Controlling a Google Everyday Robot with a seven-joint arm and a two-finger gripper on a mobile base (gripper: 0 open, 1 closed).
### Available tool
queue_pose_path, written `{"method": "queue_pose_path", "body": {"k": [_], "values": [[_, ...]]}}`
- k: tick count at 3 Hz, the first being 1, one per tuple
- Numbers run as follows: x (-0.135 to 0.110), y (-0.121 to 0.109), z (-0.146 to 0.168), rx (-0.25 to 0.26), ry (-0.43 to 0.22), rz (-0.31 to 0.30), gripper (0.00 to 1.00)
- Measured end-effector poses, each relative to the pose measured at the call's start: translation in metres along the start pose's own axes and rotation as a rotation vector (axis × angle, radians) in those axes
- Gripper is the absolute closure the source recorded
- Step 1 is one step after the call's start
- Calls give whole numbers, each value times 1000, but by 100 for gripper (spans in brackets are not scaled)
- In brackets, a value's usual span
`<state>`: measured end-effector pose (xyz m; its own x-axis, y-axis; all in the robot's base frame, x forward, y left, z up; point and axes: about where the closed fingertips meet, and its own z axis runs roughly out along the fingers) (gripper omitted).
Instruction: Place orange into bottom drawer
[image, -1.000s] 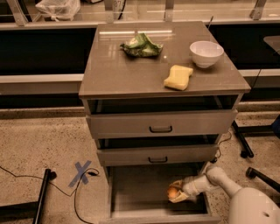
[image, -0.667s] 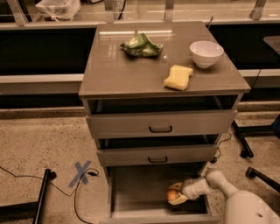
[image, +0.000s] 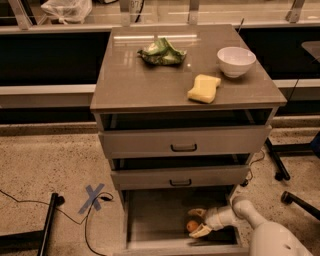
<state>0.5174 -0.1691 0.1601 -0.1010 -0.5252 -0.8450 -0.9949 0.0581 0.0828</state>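
The orange (image: 192, 226) is a small round fruit low inside the open bottom drawer (image: 155, 220), near its right front part. My gripper (image: 198, 222) reaches into the drawer from the right, with one pale finger behind the orange and one in front of it. The fingers stand wide apart around the orange. Whether the orange rests on the drawer floor I cannot tell. My white arm (image: 250, 220) comes in from the lower right corner.
Two upper drawers with dark handles (image: 183, 147) are partly open above. On the cabinet top lie a pale yellow sponge (image: 204, 88), a white bowl (image: 236, 61) and a green bag (image: 161, 52). A blue tape cross (image: 93, 197) and cables lie on the floor at left.
The gripper has opened around the orange, and both have shifted slightly left and lower in the bottom drawer. Everything else stands as before.
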Motion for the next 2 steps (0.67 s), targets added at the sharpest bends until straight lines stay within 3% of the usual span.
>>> {"method": "queue_pose_path", "body": {"k": [2], "values": [[0, 1, 2, -1, -2, 0, 0]]}}
